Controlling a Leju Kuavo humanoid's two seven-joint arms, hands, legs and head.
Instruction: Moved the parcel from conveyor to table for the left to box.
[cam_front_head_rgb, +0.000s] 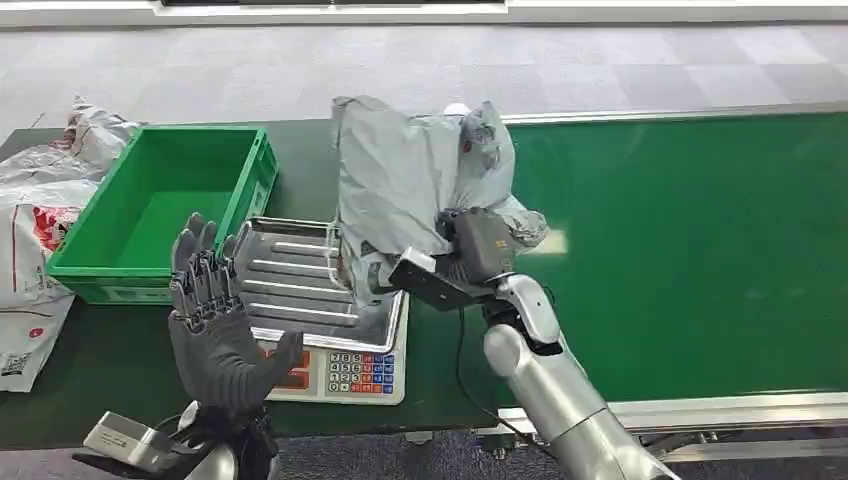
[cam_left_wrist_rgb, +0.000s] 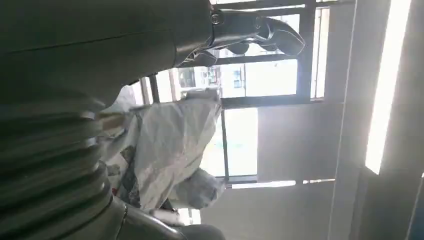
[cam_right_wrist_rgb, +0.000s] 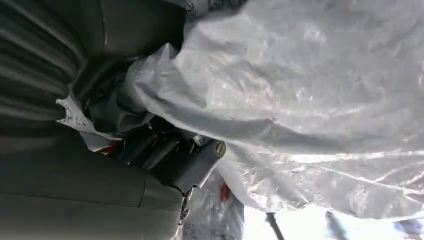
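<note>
The parcel (cam_front_head_rgb: 405, 180) is a crumpled grey plastic mailer bag, held up above the right edge of the scale's steel tray (cam_front_head_rgb: 300, 280). My right hand (cam_front_head_rgb: 470, 250) grips its lower right side; in the right wrist view the bag (cam_right_wrist_rgb: 310, 100) lies bunched against my dark fingers (cam_right_wrist_rgb: 165, 150). My left hand (cam_front_head_rgb: 215, 320) is raised upright in front of the scale, palm facing the parcel, fingers straight and apart, holding nothing. The left wrist view shows the same grey bag (cam_left_wrist_rgb: 170, 145) beyond my left hand (cam_left_wrist_rgb: 50, 100). An empty green box (cam_front_head_rgb: 160, 210) stands left of the scale.
The scale's keypad (cam_front_head_rgb: 350, 372) faces the near edge of the dark table. White printed bags (cam_front_head_rgb: 30, 230) lie heaped at the far left. The green conveyor belt (cam_front_head_rgb: 700, 250) runs off to the right, with a metal rail (cam_front_head_rgb: 700, 405) along its near edge.
</note>
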